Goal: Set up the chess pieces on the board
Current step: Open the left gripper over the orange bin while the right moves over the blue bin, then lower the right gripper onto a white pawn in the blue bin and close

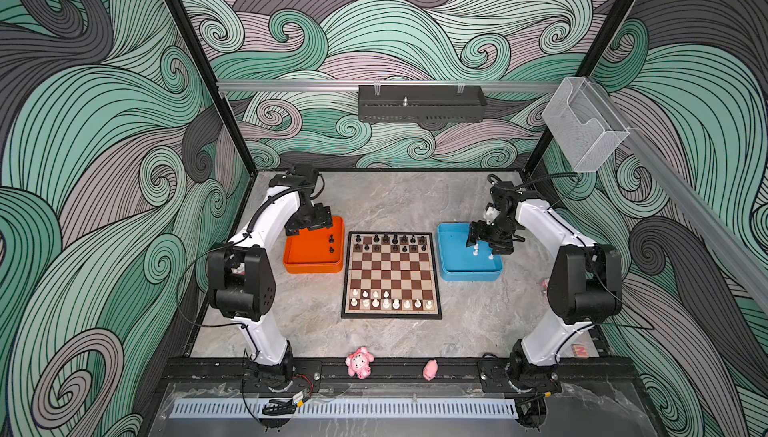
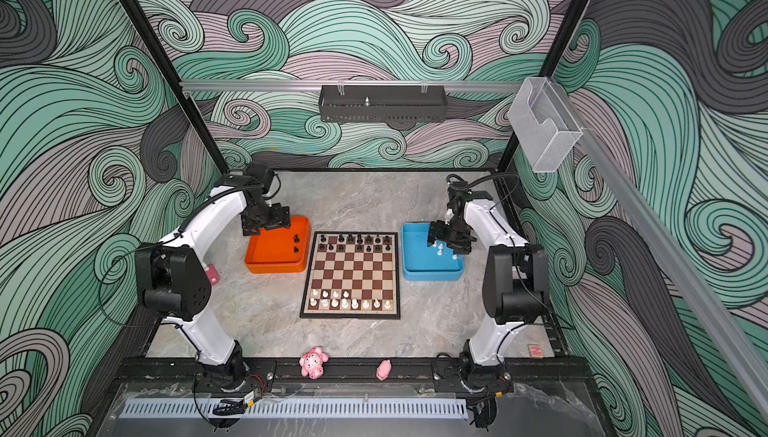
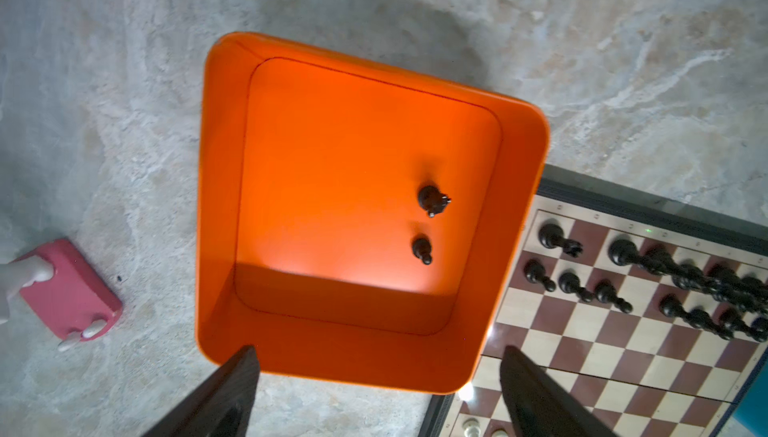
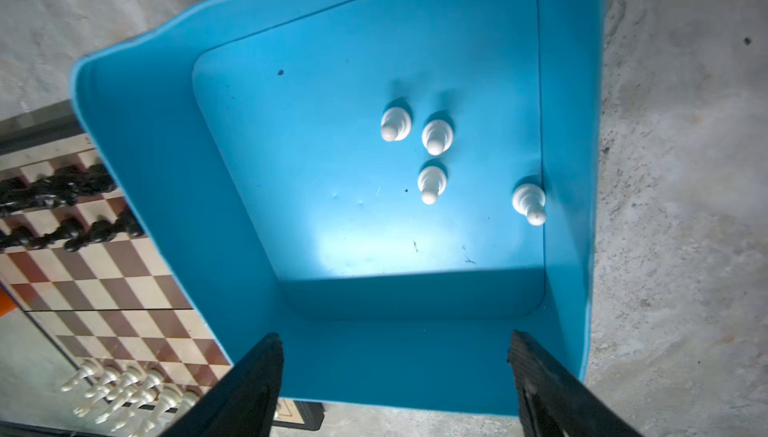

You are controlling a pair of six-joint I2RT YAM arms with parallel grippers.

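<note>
Right gripper [image 4: 393,335] — largely cropped; chess pieces [image 4: 58,189] blurred.

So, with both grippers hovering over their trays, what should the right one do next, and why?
Probably lower the right gripper onto the nearest white pawn in the blue tray and close on it. Its jaws stand apart and empty above the tray, four pawns stand upright there, and the second white row on the board has four bare squares.
</note>
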